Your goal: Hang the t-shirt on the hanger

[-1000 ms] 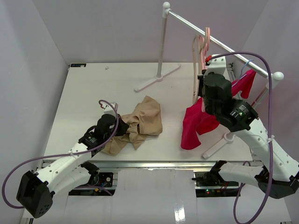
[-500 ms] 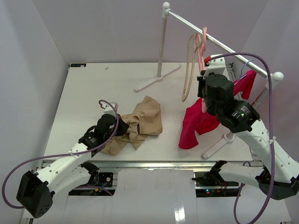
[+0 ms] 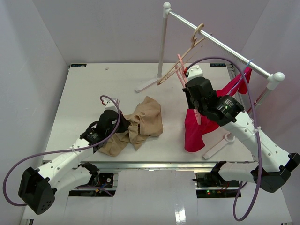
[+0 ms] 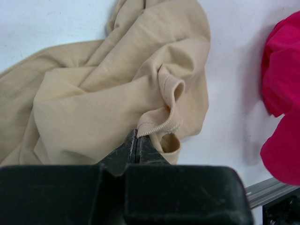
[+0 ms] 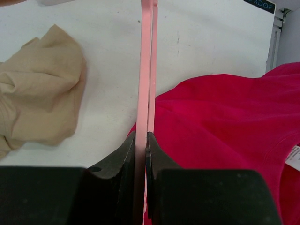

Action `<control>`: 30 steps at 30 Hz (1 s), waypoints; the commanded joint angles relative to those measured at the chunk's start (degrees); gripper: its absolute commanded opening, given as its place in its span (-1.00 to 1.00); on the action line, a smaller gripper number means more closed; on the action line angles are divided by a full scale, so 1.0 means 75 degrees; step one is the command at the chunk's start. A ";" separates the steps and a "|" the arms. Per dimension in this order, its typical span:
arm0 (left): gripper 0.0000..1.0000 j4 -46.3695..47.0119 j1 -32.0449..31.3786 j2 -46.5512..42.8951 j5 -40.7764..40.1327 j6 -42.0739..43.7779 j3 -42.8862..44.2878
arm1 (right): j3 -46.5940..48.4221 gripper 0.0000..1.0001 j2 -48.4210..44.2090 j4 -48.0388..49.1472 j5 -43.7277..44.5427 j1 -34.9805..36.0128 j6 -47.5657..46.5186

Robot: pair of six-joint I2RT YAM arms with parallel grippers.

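Observation:
The tan t-shirt point(image 3: 143, 123) lies crumpled on the table left of centre; it also shows in the left wrist view point(image 4: 112, 89) and the right wrist view point(image 5: 42, 103). My left gripper point(image 3: 124, 129) is shut on a ribbed hem fold of the t-shirt point(image 4: 137, 135) at its near left side. My right gripper point(image 3: 190, 96) is shut on a thin bar of the pink hanger point(image 3: 181, 75), holding it off the rail, above the table. In the right wrist view the hanger bar point(image 5: 146, 65) runs straight up from the closed jaws point(image 5: 141, 138).
A clothes rack with a metal rail point(image 3: 220, 44) stands at the back right. A peach-tan hanger point(image 3: 185, 49) swings tilted on the rail. A magenta-red garment point(image 3: 196, 127) hangs low by my right arm, on a blue hanger point(image 3: 244, 70).
My right arm has moved left and down, taking the pink hanger off the rail. The peach-tan hanger has swung up to the left. My left gripper has shifted slightly with the t-shirt.

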 commanded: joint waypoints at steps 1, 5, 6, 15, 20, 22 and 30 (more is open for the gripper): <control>-1.00 -0.0166 -0.0013 0.0236 -0.0288 -0.0156 0.0572 | -0.0349 -0.85 -0.0524 0.0394 -0.0431 0.0034 -0.0076; -1.00 -0.0372 0.0010 0.0552 -0.0324 -0.0174 0.1010 | -0.0831 -0.85 -0.0846 0.0902 -0.1306 0.0034 -0.0427; -1.00 -0.0554 0.0033 0.0665 -0.0339 -0.0162 0.1140 | -0.0977 -0.85 -0.0959 0.1072 -0.1614 0.0034 -0.0475; -1.00 -0.1398 0.0208 0.0711 -0.0980 -0.0058 0.1808 | -0.1355 -0.85 -0.1734 0.1435 -0.3827 0.0045 -0.0801; -1.00 -0.1780 0.0243 0.0831 -0.1333 -0.0023 0.2095 | -0.2034 -0.84 -0.2306 0.1688 -0.5625 0.0045 -0.0914; -1.00 -0.1936 0.0265 0.0939 -0.1475 -0.0023 0.2237 | -0.2318 -0.84 -0.2592 0.1757 -0.5860 0.0045 -0.0939; -1.00 -0.2466 0.0469 0.1158 -0.1887 0.0019 0.2706 | -0.3330 -0.85 -0.3627 0.1986 -0.6186 0.0045 -0.0717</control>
